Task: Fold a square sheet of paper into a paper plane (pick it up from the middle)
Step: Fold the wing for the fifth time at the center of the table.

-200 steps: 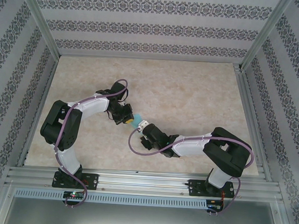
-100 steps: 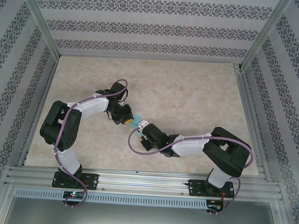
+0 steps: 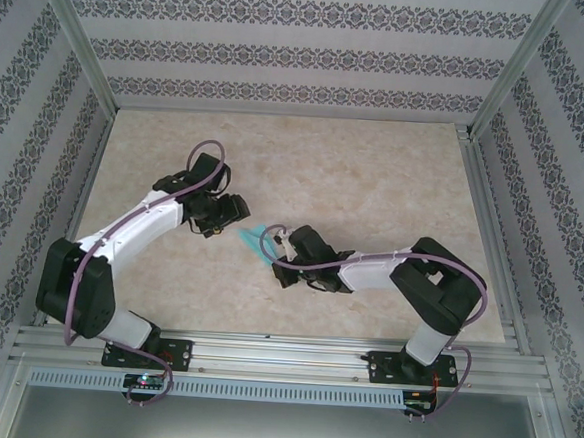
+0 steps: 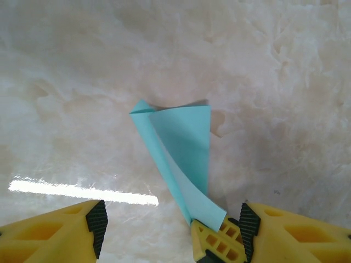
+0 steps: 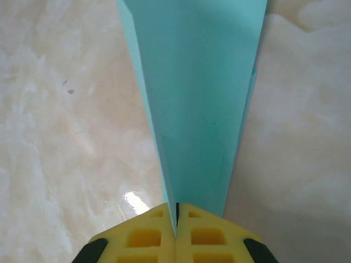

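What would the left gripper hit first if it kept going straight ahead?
Probably the paper plane, pinched by the right gripper and standing just ahead of the open left gripper; the table lies beyond, though depth is unclear.

Paper plane sits near the middle of the table, between my grippers. My left gripper is just behind-left of it, and my right gripper is at its right end.
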`<move>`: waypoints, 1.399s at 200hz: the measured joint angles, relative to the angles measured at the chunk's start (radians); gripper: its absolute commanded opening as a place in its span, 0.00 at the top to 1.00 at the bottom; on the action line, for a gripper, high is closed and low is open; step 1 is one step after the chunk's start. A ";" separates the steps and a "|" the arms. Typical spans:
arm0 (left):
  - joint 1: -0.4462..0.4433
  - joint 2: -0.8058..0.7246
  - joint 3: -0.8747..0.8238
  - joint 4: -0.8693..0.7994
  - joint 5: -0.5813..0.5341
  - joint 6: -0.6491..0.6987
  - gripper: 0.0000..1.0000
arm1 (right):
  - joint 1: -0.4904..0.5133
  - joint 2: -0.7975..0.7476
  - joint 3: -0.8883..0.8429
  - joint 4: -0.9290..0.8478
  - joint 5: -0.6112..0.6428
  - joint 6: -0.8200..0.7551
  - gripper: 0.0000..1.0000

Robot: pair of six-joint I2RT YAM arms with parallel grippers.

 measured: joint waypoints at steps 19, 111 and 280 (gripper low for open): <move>0.000 -0.013 -0.023 -0.003 -0.005 0.000 0.33 | -0.024 0.014 0.006 0.011 -0.056 0.041 1.00; 0.000 -0.013 -0.132 0.072 0.103 0.027 0.49 | -0.100 0.094 0.039 0.072 -0.276 0.225 0.99; -0.048 0.076 -0.285 0.547 0.346 -0.075 0.53 | -0.100 0.139 0.201 -0.185 -0.286 0.289 0.94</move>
